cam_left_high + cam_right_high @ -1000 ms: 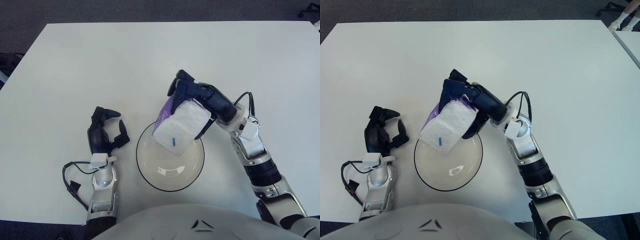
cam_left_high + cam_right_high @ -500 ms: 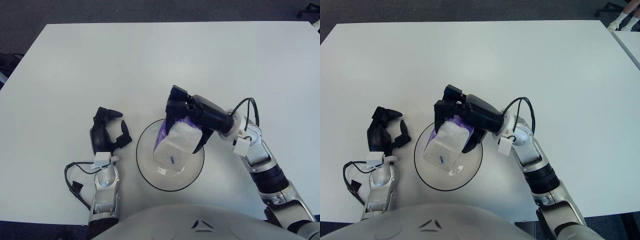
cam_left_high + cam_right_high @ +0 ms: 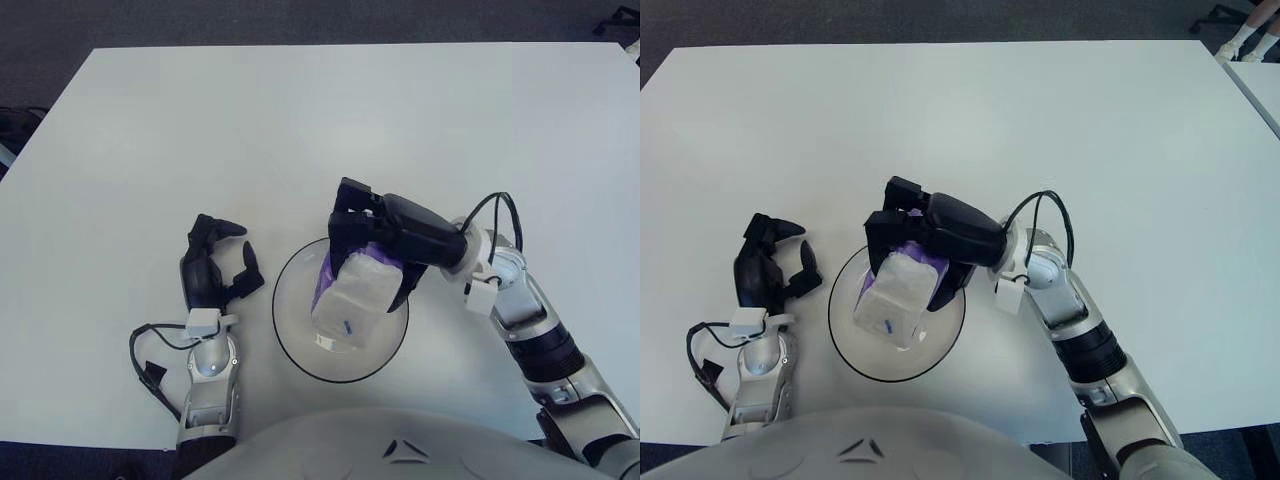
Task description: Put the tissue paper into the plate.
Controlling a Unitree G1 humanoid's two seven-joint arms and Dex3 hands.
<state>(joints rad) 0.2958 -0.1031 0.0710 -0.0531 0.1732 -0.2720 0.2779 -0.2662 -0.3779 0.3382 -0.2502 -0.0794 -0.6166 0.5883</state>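
White table (image 3: pixel 300 130), and the right hand (image 3: pixel 375 240) clasps the tissue pack (image 3: pixel 352 298) inside the plate (image 3: pixel 290 345) for release; the left hand (image 3: pixel 208 270), fingers loosely spread, waits left of it.

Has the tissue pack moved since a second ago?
Yes. The right robot hand has carried the tissue pack toward the robot, from over the plate's far rim to its middle.

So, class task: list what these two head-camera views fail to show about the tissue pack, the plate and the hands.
- Whether the tissue pack touches the plate: both views, pack covers the spot.
- Plate's far rim: right hand covers it.
- Right hand's fingertips: hidden behind the pack.
- Left hand, beside the plate's left: palm unseen.
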